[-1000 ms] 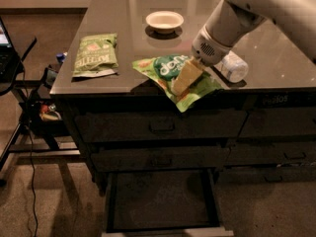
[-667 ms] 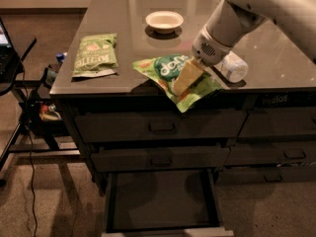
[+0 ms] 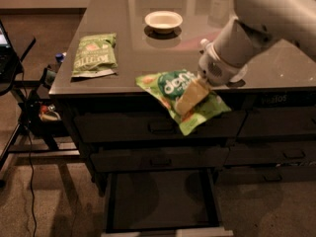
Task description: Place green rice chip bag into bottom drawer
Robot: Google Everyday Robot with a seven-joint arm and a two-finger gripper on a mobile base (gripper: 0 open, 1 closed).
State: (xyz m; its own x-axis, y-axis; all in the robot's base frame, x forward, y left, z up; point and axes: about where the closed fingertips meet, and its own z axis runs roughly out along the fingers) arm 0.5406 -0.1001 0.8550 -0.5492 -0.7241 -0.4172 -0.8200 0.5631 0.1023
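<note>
The green rice chip bag (image 3: 174, 90) is a bright light-green pouch with a dark green oval logo. It hangs tilted in front of the counter's front edge, above the drawers. My gripper (image 3: 190, 97) comes down from the white arm (image 3: 256, 28) at the upper right and is shut on the bag, with a pale finger (image 3: 191, 96) lying across its face. The bottom drawer (image 3: 163, 201) stands pulled out below, a dark box with a pale front edge (image 3: 168, 232). The bag is over the drawer's middle, well above it.
An olive-green flat bag (image 3: 95, 55) lies on the counter's left. A white bowl (image 3: 163, 20) sits at the back middle. Two shut dark drawers with handles (image 3: 160, 127) are under the counter (image 3: 148, 53). A black stand with cables (image 3: 24, 112) is on the left.
The arm has carried the bag forward off the counter's edge, so it now hangs in front of the top drawer face. The white object beside the wrist is now mostly hidden.
</note>
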